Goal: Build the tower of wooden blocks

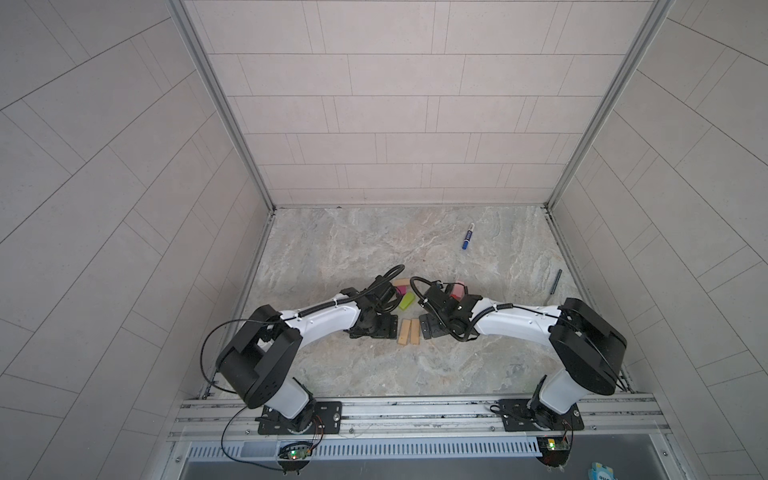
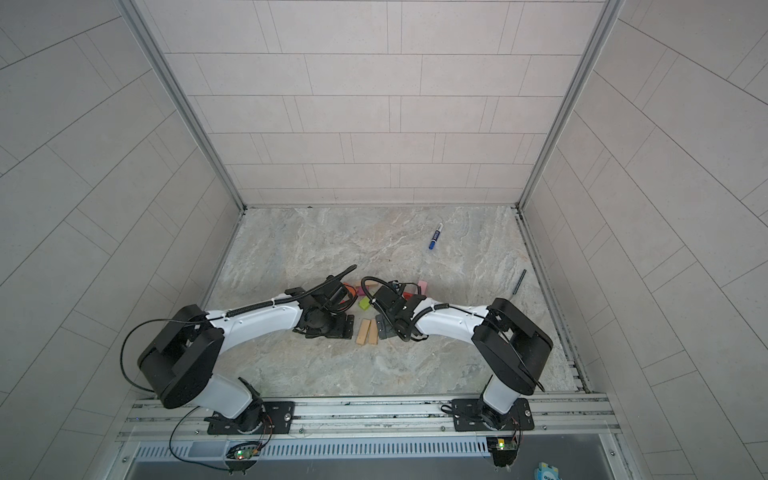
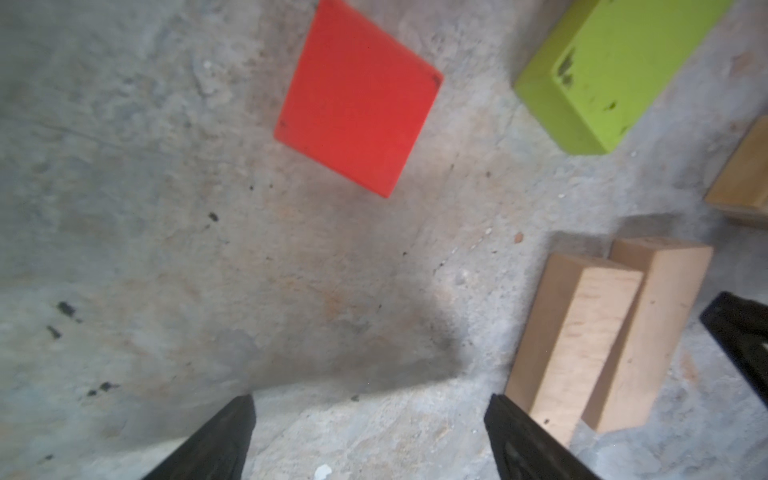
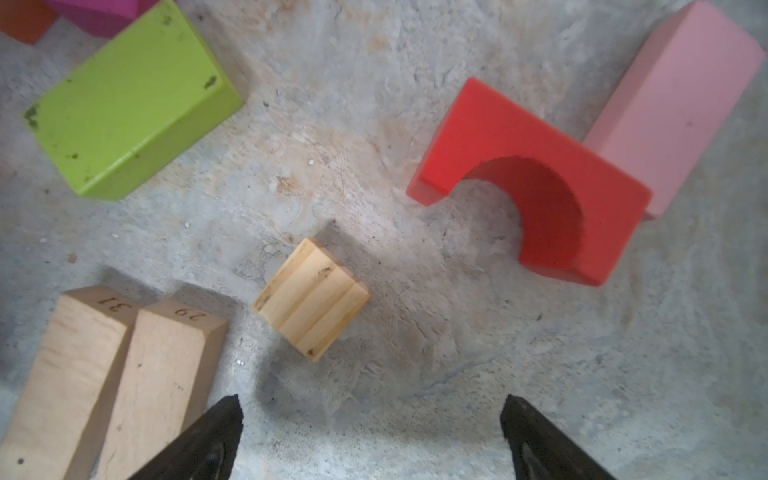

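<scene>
Where the grey marbled tabletop [image 1: 353, 249] shows at the lower middle of both top views, the left gripper [image 3: 372, 409] hangs, jaws spread wide, holding nothing. Right of it lie a lime-green wooden brick [image 1: 407, 301] and, below, two touching plain tan wooden planks [image 1: 409, 331]. The right gripper [image 4: 370, 409] likewise gapes empty, near a red wooden arch [image 4: 532, 183] beside a pink wooden brick [image 4: 673, 95].

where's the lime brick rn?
Centre of both top views: the lime brick lies flat just beyond the two side-by-side tan planks, with the magenta cube beside it on the left arm's side.
</scene>
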You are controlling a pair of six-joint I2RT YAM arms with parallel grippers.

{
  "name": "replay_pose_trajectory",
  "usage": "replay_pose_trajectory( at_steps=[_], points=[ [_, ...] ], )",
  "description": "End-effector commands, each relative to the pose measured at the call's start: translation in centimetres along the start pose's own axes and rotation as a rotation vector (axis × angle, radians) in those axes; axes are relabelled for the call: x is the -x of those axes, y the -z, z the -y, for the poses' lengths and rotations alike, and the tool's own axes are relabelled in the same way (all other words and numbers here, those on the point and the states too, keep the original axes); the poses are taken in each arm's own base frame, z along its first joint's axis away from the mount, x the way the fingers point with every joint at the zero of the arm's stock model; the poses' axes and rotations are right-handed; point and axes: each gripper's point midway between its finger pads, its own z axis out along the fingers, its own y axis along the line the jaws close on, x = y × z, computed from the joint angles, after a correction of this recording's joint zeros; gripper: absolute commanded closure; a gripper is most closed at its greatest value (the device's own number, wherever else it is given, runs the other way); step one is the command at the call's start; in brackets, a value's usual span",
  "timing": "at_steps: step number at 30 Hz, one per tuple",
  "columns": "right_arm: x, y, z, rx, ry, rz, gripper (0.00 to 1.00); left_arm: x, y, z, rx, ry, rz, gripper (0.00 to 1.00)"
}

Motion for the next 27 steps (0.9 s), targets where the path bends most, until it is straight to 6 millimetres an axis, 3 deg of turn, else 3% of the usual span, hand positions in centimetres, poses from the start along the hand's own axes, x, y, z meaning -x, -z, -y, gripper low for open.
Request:
replay_pose_trajectory(
  at_steps=[1, 12, 27],
  points=[
    [-0.8, 0.7, 0.4, 0.001, 0.0, -0.012, 0.02, -1.3, 0.4, -1.1, 0.054, -0.008, -0.016, 0.06],
    [-2.3, 0.9, 0.8, 0.011, -0.003, -0.022, 0.02, -1.4, -0.2, -0.6, 0.106, -0.038, -0.004, 0.06],
    [-2.6, 1.3, 1.3, 0.01, -0.01, -0.013, 0.02, -1.6, -0.8, 1.3, 0.077, -0.045, -0.011, 0.06]
  ],
)
